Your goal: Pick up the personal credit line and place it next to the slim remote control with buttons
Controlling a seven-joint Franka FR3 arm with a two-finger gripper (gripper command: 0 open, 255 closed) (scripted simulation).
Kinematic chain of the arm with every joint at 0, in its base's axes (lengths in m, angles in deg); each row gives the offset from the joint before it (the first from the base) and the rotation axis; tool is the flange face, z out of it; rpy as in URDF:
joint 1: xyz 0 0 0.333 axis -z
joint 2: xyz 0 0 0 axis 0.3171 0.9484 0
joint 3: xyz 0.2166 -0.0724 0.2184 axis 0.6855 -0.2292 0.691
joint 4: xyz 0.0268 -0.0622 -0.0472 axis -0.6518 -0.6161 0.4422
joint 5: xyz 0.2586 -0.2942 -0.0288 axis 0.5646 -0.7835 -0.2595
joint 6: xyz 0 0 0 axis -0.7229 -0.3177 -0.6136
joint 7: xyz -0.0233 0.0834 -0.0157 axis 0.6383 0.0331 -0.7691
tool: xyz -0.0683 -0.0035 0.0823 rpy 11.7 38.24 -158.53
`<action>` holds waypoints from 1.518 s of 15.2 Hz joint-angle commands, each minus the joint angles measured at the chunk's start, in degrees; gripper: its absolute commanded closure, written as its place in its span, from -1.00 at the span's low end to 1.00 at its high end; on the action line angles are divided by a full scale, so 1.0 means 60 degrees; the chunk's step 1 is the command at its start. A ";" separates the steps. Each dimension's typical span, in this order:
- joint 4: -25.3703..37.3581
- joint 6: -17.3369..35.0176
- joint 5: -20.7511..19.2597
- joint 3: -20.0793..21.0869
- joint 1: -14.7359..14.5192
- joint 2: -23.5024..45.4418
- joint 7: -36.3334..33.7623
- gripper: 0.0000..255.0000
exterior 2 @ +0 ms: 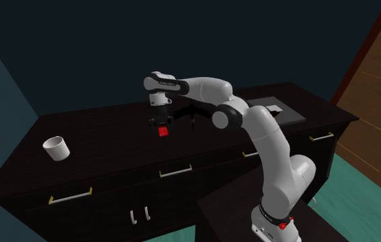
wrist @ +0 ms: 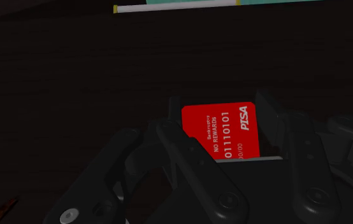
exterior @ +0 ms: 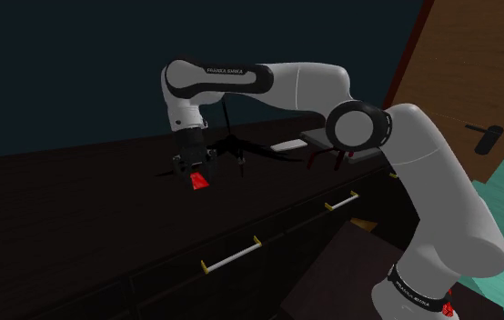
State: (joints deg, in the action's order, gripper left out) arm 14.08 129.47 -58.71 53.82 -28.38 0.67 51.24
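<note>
Second exterior view, read from its left: a white round cup [exterior 2: 56, 148] stood upright on the long dark counter top [exterior 2: 100, 127], well apart from the arm, at about nine o'clock from the pincer. Under it, pale bar handles [exterior 2: 70, 198] lay across the dark drawer fronts. Near the counter's middle the all-black two-finger gripper [exterior 2: 161, 124] pointed down, and the red rectangular card [exterior 2: 161, 131] hung at its six o'clock, low over the top; we could not tell whether the card's lower edge touched the surface. At three o'clock from the gripper ran the white arm [exterior 2: 251, 130], and at about three o'clock a flat grey panel [exterior 2: 292, 114] sat in the counter. Farthest right we saw a brown wooden door [exterior 2: 378, 103] above a teal floor [exterior 2: 361, 199].

Shoulder view, again from its left: the gripper [exterior: 196, 173] held the card [exterior: 200, 183] beneath it over the dark top, a bar handle [exterior: 232, 255] lay at five o'clock, the grey panel [exterior: 323, 136] at three o'clock, and the door [exterior: 459, 82] at far right.

Wrist view: we saw the fingers [wrist: 267, 121] drawn in narrowly, one against each side edge of the card [wrist: 223, 133], clasping it between them. Its white print read "NO REWARDS", "01110101" and "PISA".
</note>
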 commanded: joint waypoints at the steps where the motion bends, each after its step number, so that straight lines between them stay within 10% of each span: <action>1: 0.0268 -0.0252 0.0012 0.0014 -0.0016 0.0014 -0.0063 1.00; 11: -0.2843 0.0471 -0.0204 -0.0387 0.1568 -0.1951 0.1763 1.00; 23: -0.4098 0.0464 -0.0916 -0.1135 0.3246 -0.2860 0.4128 1.00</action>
State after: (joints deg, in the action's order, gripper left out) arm -10.05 132.28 -63.79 47.40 -9.65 -16.19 74.89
